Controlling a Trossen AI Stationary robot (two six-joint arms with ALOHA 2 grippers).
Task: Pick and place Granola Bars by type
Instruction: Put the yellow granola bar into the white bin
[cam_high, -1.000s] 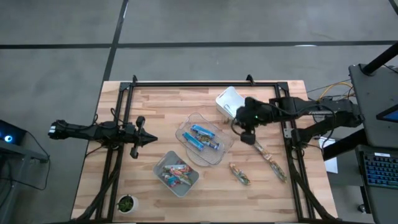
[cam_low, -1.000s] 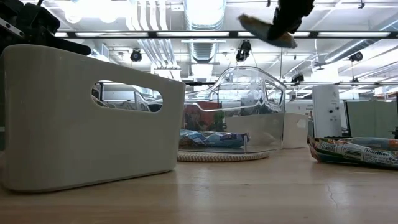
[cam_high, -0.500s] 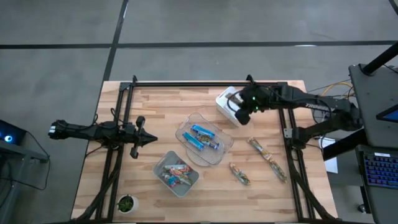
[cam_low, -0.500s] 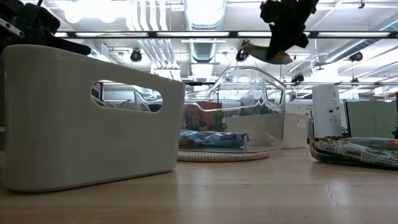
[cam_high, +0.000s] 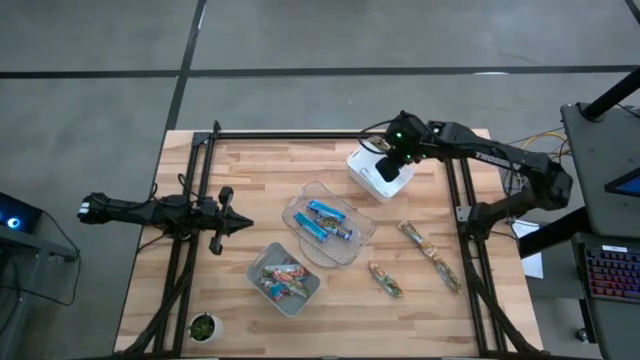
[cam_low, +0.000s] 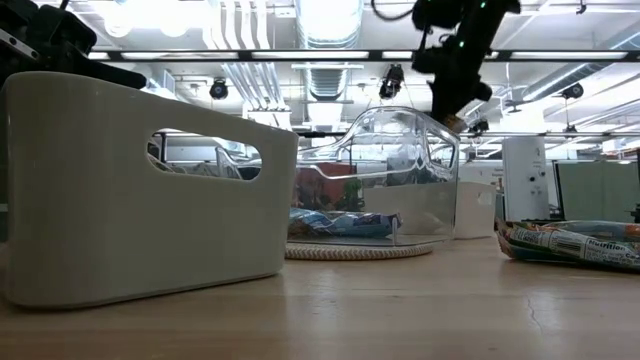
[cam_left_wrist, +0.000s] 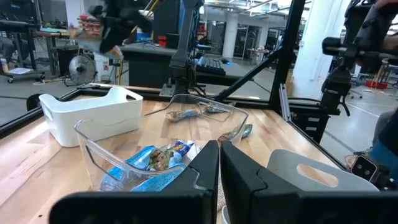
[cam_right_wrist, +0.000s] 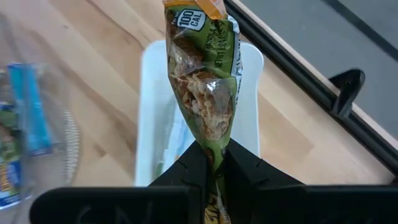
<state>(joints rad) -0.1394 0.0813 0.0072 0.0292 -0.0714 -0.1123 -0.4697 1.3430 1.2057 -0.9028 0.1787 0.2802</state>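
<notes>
A light wooden table (cam_high: 250, 170) framed by black rails is set on a grey concrete floor, with an open workshop hall visible beyond it in the low view. Three bins are placed on the tabletop: a white bin (cam_high: 372, 170) near the far edge, a clear bin (cam_high: 325, 225) at the centre, and a grey bin (cam_high: 283, 278) nearer the front.

The right gripper (cam_high: 397, 158) is positioned above the white bin, raised clear of the table. Its jaws are closed tightly on a greenish-brown granola bar (cam_right_wrist: 202, 81), which is gripped at one end and is seen directly over the white bin's interior in the right wrist view. What appears to be another wrapper is lying inside that bin, though it is only partly visible.

Blue-wrapped bars (cam_high: 322, 220) are held in the clear bin, and red and orange ones (cam_high: 283, 277) in the grey bin. Three greenish-brown bars (cam_high: 428, 252) are left loose on the wood to the right of the clear bin.

The left gripper (cam_high: 238, 225) is parked at the left side of the table, well apart from the bins, with its fingers (cam_left_wrist: 199, 171) pressed together and nothing held.
</notes>
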